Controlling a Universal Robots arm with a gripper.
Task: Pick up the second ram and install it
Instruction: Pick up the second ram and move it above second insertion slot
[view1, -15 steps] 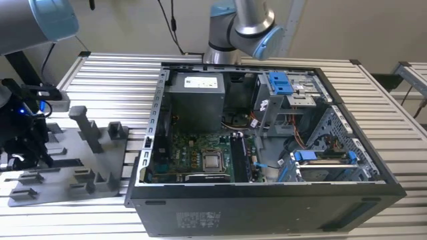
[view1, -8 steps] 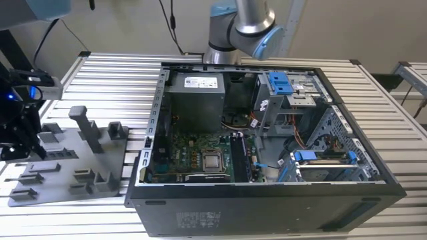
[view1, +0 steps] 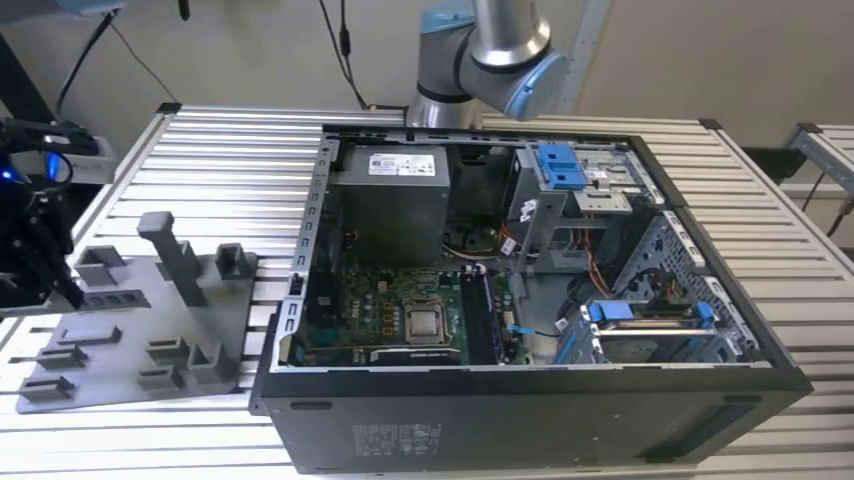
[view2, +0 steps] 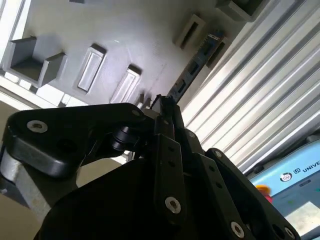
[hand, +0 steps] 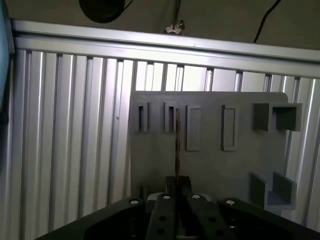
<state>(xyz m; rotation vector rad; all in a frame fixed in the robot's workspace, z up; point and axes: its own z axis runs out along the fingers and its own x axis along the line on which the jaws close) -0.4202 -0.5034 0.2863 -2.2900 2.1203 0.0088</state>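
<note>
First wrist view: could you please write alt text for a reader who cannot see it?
The gripper is closed on the second ram, seen edge-on as a thin strip over the grey fixture plate. The plate lies on a slatted metal table.

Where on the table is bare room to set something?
Bare slats behind the fixture plate and to the exterior view's right of the computer case. Crowded: inside the case; the plate, where the gripper holds the second ram.
</note>
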